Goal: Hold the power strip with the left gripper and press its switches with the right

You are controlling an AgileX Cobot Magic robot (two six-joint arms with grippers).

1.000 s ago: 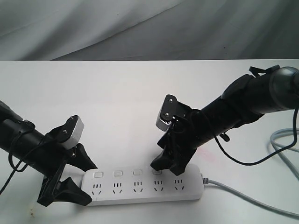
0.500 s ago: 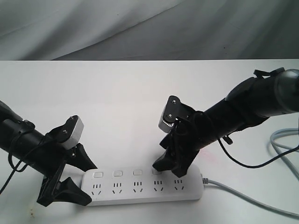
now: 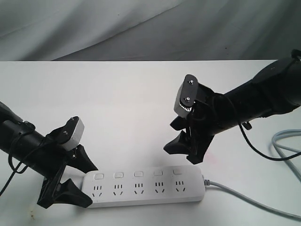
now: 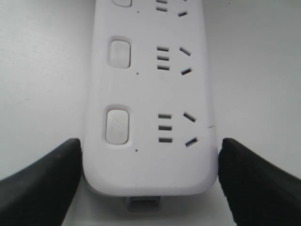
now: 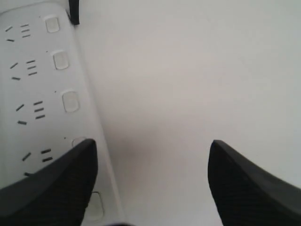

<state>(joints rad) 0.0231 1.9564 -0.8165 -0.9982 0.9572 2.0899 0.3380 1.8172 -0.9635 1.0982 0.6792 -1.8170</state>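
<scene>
- The power strip point(image 3: 146, 188) lies flat on the white table point(image 3: 117, 108), sockets up. In the exterior view it sits close to the front edge and runs left to right.
- Its grey cable point(image 3: 254, 200) comes out of the right end and trails off toward the right side of that view.
- The left gripper point(image 3: 88, 184) is down at the strip's left end, straddling it with one black finger on each long side.
- In the left wrist view those fingers point(image 4: 42, 183) sit right up against both sides of the rounded end. So it's clamped on the strip, with the jaws about as wide as the strip itself.
- That view also shows two buttons in full and a third cut off at the frame edge, plus a little grey tab poking out of the strip's end.
- The switches point(image 3: 138, 173) are five in a row, one behind each socket, and all are uncovered in the exterior view. I can't tell which are on or off.
- The right gripper point(image 3: 183, 154) hangs above the table, just behind the strip's right end and clear of it. Its jaws are spread wide with nothing in them.
- In the right wrist view there's only bare table between its fingers point(image 5: 254, 183). The strip runs along one side, and the other finger overlaps part of it.
</scene>
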